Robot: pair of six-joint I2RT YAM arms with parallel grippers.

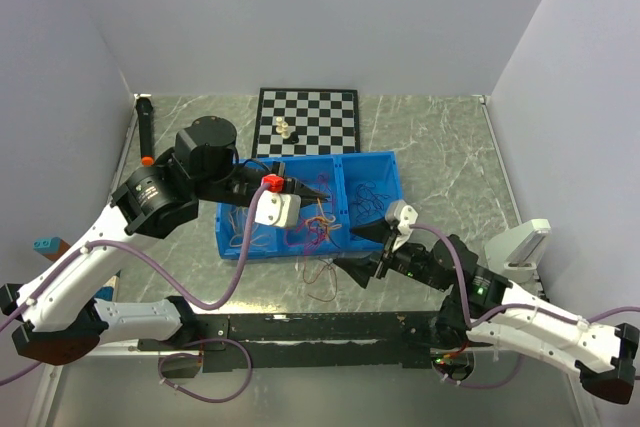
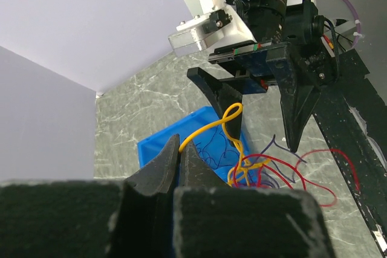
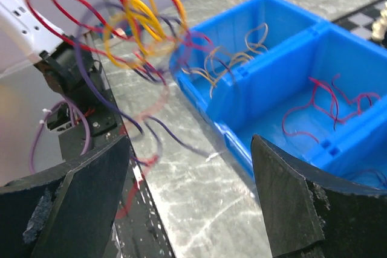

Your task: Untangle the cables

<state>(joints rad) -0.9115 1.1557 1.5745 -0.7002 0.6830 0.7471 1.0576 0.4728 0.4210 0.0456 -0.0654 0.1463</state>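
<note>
A tangle of yellow, red and purple cables (image 1: 320, 230) hangs over the front edge of the blue bin (image 1: 370, 159). My left gripper (image 2: 180, 144) is shut on a yellow cable (image 2: 208, 128) and holds the tangle up; in the top view it (image 1: 322, 193) is above the bin. My right gripper (image 3: 190, 143) is open and empty, well above the table at the bin's front edge, with the tangle (image 3: 130, 19) hanging ahead of it on its left. It also shows in the top view (image 1: 362, 252) and in the left wrist view (image 2: 260, 119). A red loop (image 1: 322, 283) hangs over the table.
The bin's compartments hold loose tan cables (image 3: 233, 58) and red cables (image 3: 329, 104). A chessboard (image 1: 320, 107) with chess pieces (image 1: 284, 129) lies behind the bin. A black marker with an orange tip (image 1: 145, 127) lies at far left. A white object (image 1: 520, 245) sits at right.
</note>
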